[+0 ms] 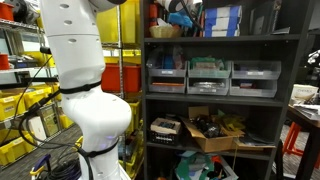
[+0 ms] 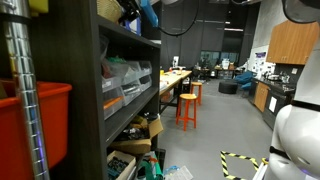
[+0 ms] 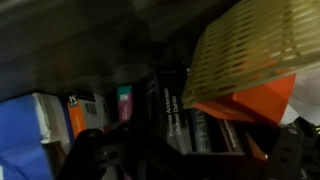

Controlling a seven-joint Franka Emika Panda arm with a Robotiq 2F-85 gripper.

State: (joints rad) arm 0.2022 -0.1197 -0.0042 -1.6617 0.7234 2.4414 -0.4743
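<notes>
In the wrist view my gripper (image 3: pixel 186 162) stands open; its dark fingers (image 3: pixel 85 155) show at the lower left and lower right corners, with nothing between them. Straight ahead is a row of upright books (image 3: pixel 172 112) on a dark shelf, among them a black one with white lettering and a blue one (image 3: pixel 25 125) at the left. A woven wicker basket (image 3: pixel 255 45) hangs into view at the upper right, over an orange object (image 3: pixel 255 100). The gripper touches none of them. In both exterior views the white arm (image 1: pixel 85 70) shows; the gripper itself is at the top of the second, beside the basket.
A tall dark shelving unit (image 1: pixel 220 95) holds grey bins (image 1: pixel 208 75), a cardboard box (image 1: pixel 215 130) and clutter. Yellow crates (image 1: pixel 15 110) stand behind the arm. An exterior view shows a red bin (image 2: pixel 45 120), workbenches and an orange stool (image 2: pixel 186 108).
</notes>
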